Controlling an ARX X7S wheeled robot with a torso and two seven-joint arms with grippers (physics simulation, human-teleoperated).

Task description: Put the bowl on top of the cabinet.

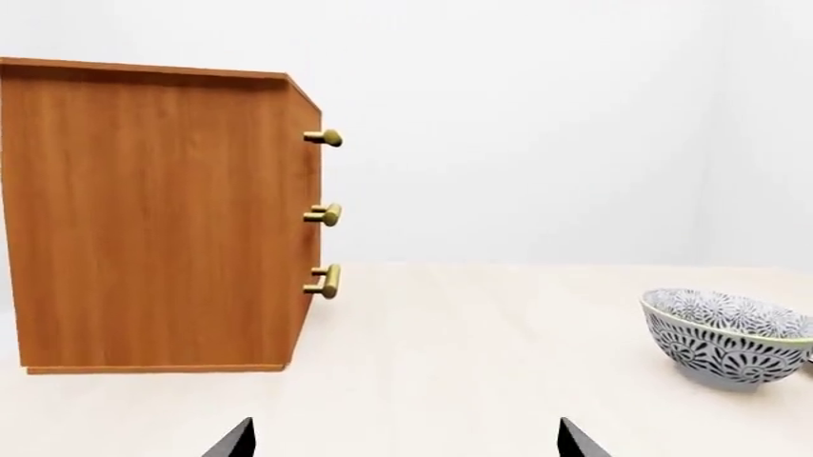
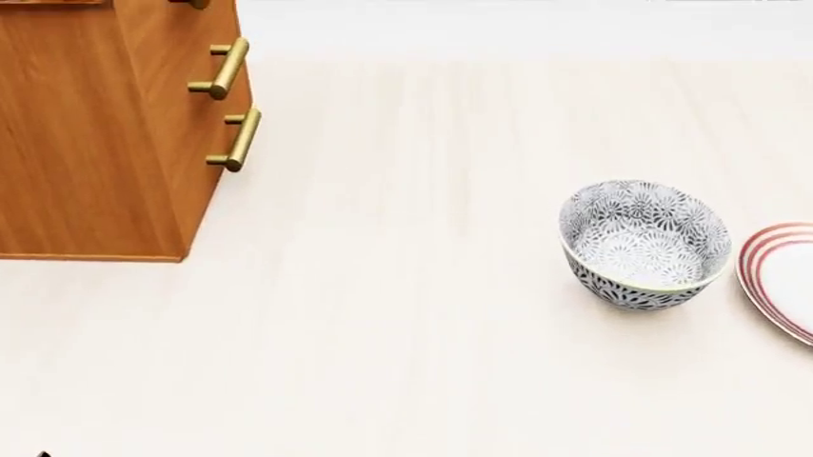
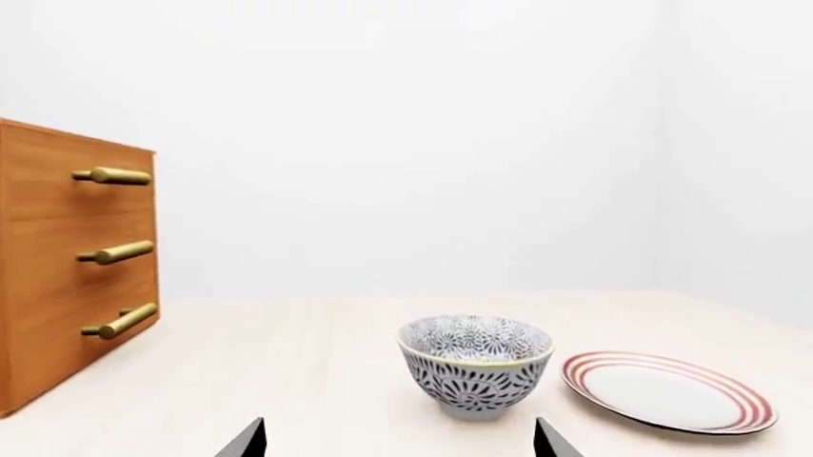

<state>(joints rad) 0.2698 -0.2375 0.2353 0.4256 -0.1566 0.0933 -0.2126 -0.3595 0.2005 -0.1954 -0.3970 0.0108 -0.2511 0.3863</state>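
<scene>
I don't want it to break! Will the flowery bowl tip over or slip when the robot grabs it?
The bowl looks stiff and breakable, like ceramic. Its curved, glossy-looking wall may slip between fingers. Its narrow base might let it rock if nudged near the rim.

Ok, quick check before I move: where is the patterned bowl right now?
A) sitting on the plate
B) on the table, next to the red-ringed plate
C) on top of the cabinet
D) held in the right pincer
B: the bowl stands on the table beside the plate, well apart from the cabinet, and nothing is gripping it.
</scene>
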